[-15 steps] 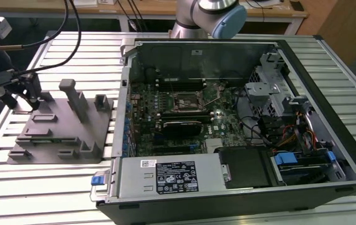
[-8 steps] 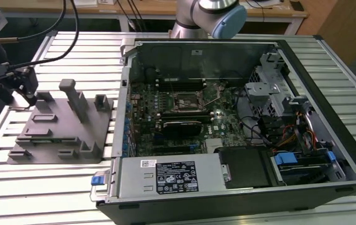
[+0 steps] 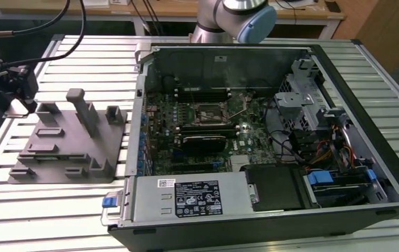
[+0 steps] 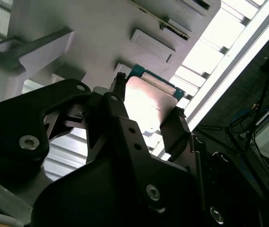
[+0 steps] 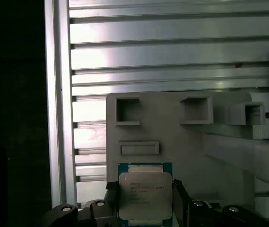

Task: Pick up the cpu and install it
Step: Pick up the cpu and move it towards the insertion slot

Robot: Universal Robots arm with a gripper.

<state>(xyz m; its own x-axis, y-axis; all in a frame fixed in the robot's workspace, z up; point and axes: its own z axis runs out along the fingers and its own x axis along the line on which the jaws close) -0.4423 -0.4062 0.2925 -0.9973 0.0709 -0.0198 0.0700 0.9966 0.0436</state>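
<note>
Gripper [image 5: 145, 201] fingers [image 5: 181, 198] are clamped on the cpu [image 5: 145, 189], as I see in both wrist views: one black finger presses each of two opposite edges, and the silvery lid faces the first wrist camera. Just beyond it is the grey moulded block [image 5: 172, 137] with its square pockets, on the slatted aluminium table [image 5: 163, 47]. In the exterior view that block sits at nine o'clock. The open computer case [image 3: 367, 131] lies toward three o'clock, with the dark socket [image 3: 210, 111] on its motherboard.
</note>
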